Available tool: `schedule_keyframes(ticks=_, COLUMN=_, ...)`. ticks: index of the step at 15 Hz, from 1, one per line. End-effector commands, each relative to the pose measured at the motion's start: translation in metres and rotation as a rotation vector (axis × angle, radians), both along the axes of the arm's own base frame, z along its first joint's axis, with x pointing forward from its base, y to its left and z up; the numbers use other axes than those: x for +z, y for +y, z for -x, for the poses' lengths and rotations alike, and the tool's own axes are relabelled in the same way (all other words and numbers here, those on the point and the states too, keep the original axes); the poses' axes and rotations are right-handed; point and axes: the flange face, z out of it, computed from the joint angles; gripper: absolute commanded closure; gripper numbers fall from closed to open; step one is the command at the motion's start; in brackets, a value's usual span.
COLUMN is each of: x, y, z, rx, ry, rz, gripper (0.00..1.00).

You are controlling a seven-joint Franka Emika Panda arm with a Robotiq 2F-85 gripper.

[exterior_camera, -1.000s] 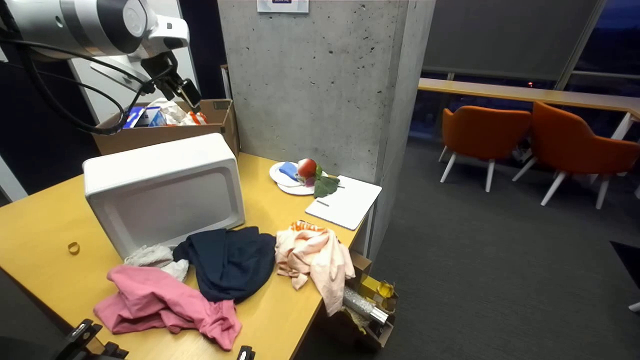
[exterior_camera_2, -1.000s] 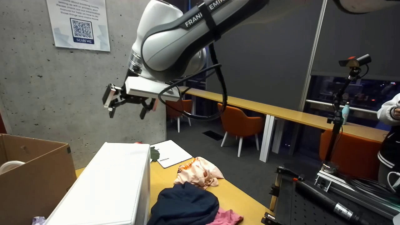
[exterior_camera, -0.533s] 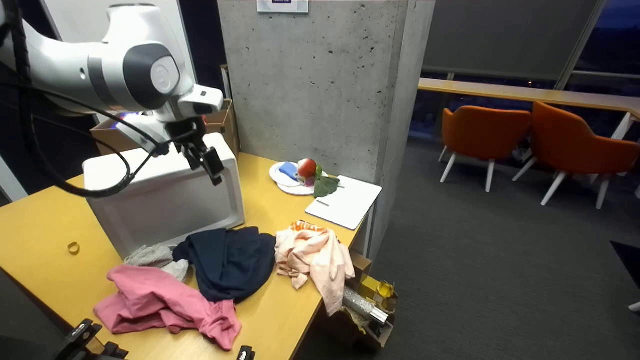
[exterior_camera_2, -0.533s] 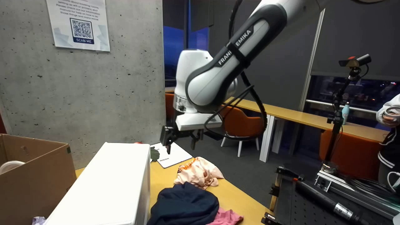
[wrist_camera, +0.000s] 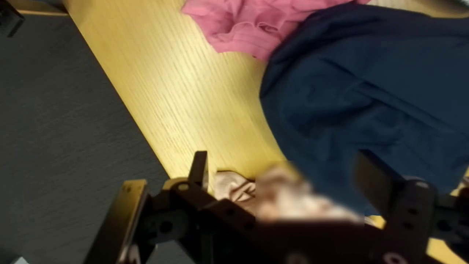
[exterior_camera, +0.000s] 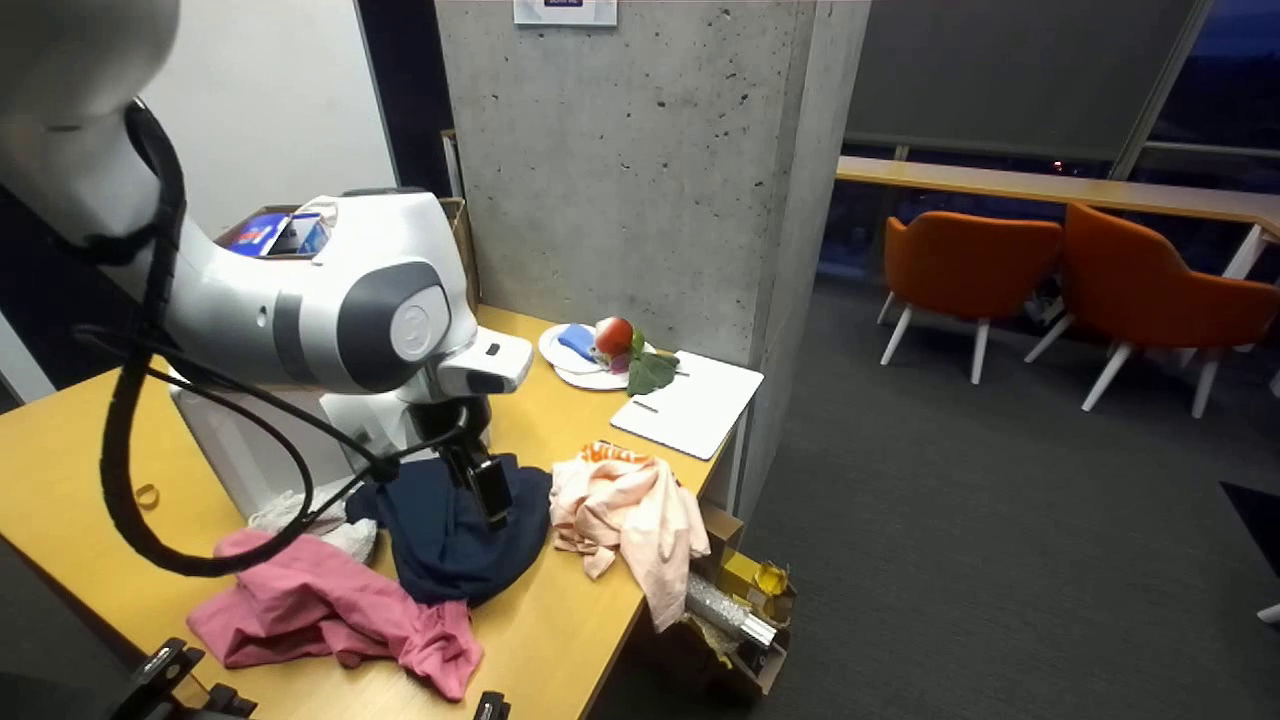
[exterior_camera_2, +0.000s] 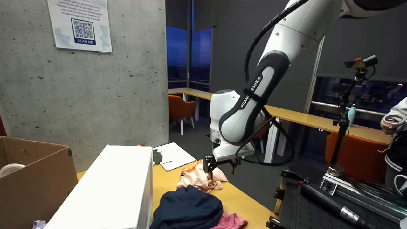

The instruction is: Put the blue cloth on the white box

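The blue cloth is a dark navy heap on the table, seen in both exterior views [exterior_camera: 440,565] [exterior_camera_2: 187,208] and filling the right of the wrist view [wrist_camera: 395,95]. The white box [exterior_camera: 225,440] stands behind it on the table, partly hidden by the arm; its white top shows in an exterior view [exterior_camera_2: 108,187]. My gripper [wrist_camera: 283,156] is open and empty, its two fingers wide apart. In an exterior view the gripper [exterior_camera: 490,500] appears in front of the navy cloth; in an exterior view the gripper [exterior_camera_2: 222,175] is above the table, apart from the cloth.
A pink cloth [exterior_camera: 320,605], a peach cloth [exterior_camera: 630,505] and a grey cloth [exterior_camera: 350,540] lie around the navy one. Plates with an apple [exterior_camera: 614,337] and a white board [exterior_camera: 700,400] are further back. A cardboard box [exterior_camera_2: 38,181] stands beside the white box.
My gripper has come down and forward, from high above the white box to near the navy cloth. It stays open. The cloths and the white box have not moved.
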Motion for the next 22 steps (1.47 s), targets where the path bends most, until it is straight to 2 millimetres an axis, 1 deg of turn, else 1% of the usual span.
schedule_keyframes(ticks=1, x=-0.034, y=-0.029, z=0.001, rx=-0.082, ry=-0.018, rz=0.018, gripper=0.00)
schedule_keyframes(ticks=3, x=-0.060, y=-0.036, z=-0.002, rx=-0.095, ry=-0.040, rz=0.023, gripper=0.00)
schedule_keyframes(ticks=5, x=-0.084, y=-0.033, z=-0.005, rx=-0.097, ry=-0.068, rz=0.015, gripper=0.00)
schedule_keyframes(ticks=7, x=-0.106, y=-0.030, z=-0.004, rx=-0.104, ry=-0.055, rz=0.021, gripper=0.00)
schedule_keyframes(ticks=10, x=-0.134, y=-0.030, z=-0.003, rx=-0.109, ry=-0.059, rz=0.026, gripper=0.00)
schedule_keyframes(ticks=12, x=-0.148, y=-0.034, z=-0.004, rx=-0.116, ry=-0.077, rz=0.032, gripper=0.00)
schedule_keyframes(ticks=16, x=-0.157, y=-0.037, z=-0.007, rx=-0.122, ry=-0.137, rz=0.030, gripper=0.00)
schedule_keyframes(ticks=18, x=-0.165, y=-0.037, z=-0.008, rx=-0.123, ry=-0.153, rz=0.026, gripper=0.00)
schedule_keyframes(ticks=19, x=-0.169, y=-0.037, z=-0.008, rx=-0.124, ry=-0.158, rz=0.024, gripper=0.25)
schedule_keyframes(ticks=20, x=-0.171, y=-0.037, z=-0.008, rx=-0.122, ry=-0.163, rz=0.023, gripper=0.26)
schedule_keyframes(ticks=21, x=-0.168, y=-0.037, z=-0.008, rx=-0.124, ry=-0.170, rz=0.023, gripper=0.34)
schedule_keyframes(ticks=22, x=-0.161, y=-0.036, z=-0.007, rx=-0.120, ry=-0.172, rz=0.021, gripper=0.33)
